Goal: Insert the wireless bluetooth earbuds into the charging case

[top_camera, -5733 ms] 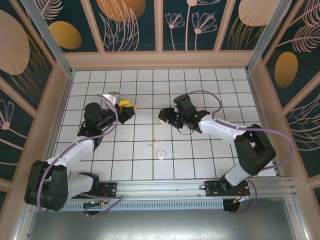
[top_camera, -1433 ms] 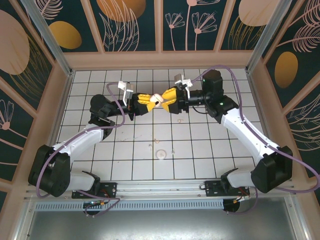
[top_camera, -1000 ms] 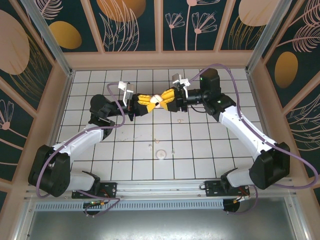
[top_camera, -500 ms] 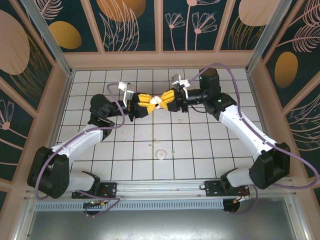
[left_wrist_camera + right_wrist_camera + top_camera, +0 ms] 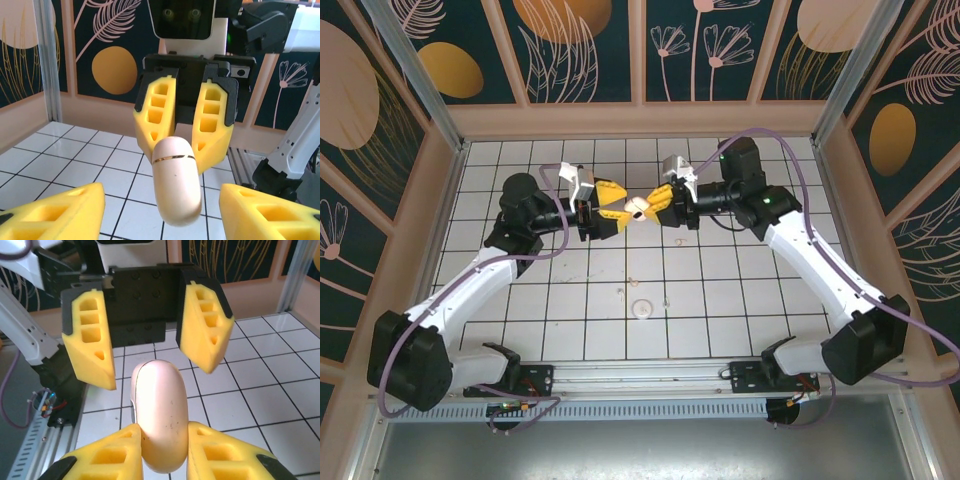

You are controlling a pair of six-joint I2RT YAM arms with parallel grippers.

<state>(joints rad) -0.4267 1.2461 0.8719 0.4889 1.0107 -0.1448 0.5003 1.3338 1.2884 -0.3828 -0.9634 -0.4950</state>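
The charging case [image 5: 636, 207], a pale pink-cream rounded capsule with a thin seam, hangs in the air above the far middle of the table. My right gripper [image 5: 655, 203] is shut on its end, with the yellow pads [image 5: 112, 455] pressed on both sides of the case [image 5: 160, 415]. My left gripper [image 5: 616, 208] faces it, open. Its pads [image 5: 55, 215] stand wide apart either side of the case [image 5: 175, 180] and do not touch it. Two tiny pale specks on the tiles, the earbuds [image 5: 621, 293], lie near the front middle.
A flat round pale disc [image 5: 641, 309] lies on the white grid table [image 5: 740, 300] near the front middle. Patterned walls close in the back and sides. A metal rail [image 5: 650, 375] runs along the near edge by the arm bases.
The left gripper has opened and let go of the case. The right gripper has tightened on the case and holds it alone, in about the same place.
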